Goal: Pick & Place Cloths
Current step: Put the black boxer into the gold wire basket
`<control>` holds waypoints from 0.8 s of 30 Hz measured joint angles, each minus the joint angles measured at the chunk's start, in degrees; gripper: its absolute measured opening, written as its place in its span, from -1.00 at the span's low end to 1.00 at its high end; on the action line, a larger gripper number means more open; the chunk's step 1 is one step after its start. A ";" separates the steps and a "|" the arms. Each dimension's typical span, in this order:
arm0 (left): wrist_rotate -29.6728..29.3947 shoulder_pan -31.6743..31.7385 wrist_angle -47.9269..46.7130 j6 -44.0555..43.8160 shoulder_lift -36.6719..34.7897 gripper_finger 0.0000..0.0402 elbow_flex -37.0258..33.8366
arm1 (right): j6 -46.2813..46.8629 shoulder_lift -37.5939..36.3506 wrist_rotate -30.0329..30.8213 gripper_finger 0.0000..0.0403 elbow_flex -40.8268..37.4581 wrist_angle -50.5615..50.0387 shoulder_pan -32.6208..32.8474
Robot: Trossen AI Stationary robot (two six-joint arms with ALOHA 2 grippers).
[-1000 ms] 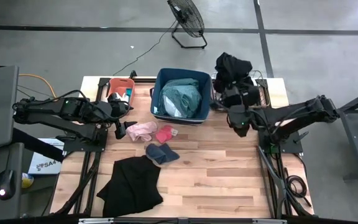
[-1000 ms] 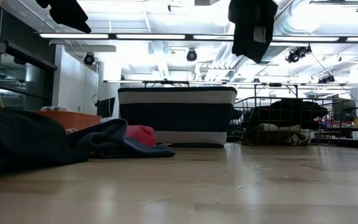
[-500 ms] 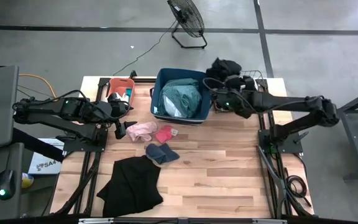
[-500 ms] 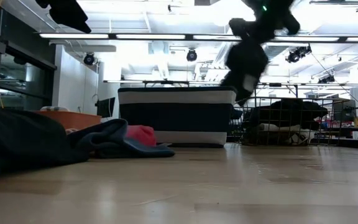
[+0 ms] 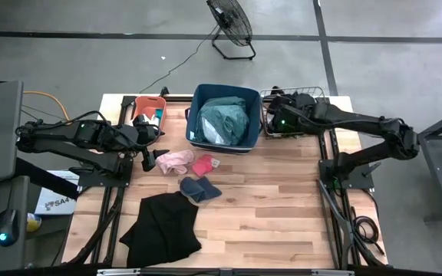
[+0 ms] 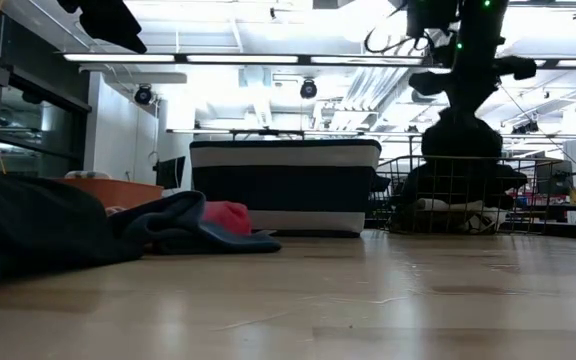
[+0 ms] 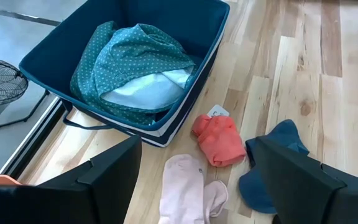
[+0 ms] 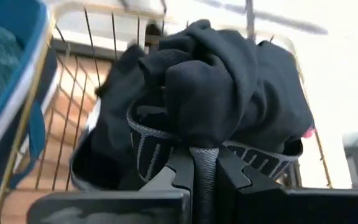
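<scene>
The black cloth [image 8: 229,93] hangs bunched over the wire bin [image 5: 294,98] at the table's one o'clock corner, pinched in the right gripper [image 8: 197,163]. This looks like the drop step: next, loosen over the bin, clear of its rim. The left gripper [image 5: 149,159], spread, waits at nine o'clock by the pink cloth [image 5: 175,160], with open board around.
</scene>
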 joint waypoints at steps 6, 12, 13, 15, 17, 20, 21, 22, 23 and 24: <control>0.04 0.01 0.00 -0.18 0.00 0.52 0.00 | -5.49 1.21 -6.75 -0.92 0.00 0.56 -7.59; 0.07 0.00 -0.02 -0.18 0.00 0.52 0.00 | -14.61 5.37 -16.29 -0.92 0.00 6.23 -16.15; 0.07 -0.01 -0.02 -0.18 0.00 0.52 0.00 | -15.94 6.40 -17.48 -0.92 0.00 7.54 -17.27; 0.07 -0.01 -0.02 -0.18 0.00 0.52 0.00 | -18.71 8.58 -19.59 -0.92 0.00 10.38 -19.19; 0.07 0.01 -0.02 -0.18 0.00 0.52 0.00 | -20.64 10.85 -21.69 -0.92 0.00 13.06 -20.87; 0.07 0.00 -0.09 -0.18 0.00 0.52 0.00 | -22.47 14.22 -24.61 -0.92 0.00 15.52 -22.91; 0.07 0.01 -0.16 -0.18 0.00 0.52 0.00 | -22.79 15.38 -25.05 -0.92 0.03 16.11 -23.37; 0.07 -0.01 -0.32 -0.18 0.00 0.52 0.00 | -23.25 16.60 -25.36 -0.92 0.04 16.63 -23.80; 0.07 -0.01 -0.46 -0.18 0.00 0.52 0.00 | -23.82 17.77 -25.80 -0.92 0.07 17.20 -24.11; 0.07 0.00 -0.50 -0.18 0.00 0.52 0.00 | -24.17 18.85 -26.43 -0.92 0.07 17.58 -24.40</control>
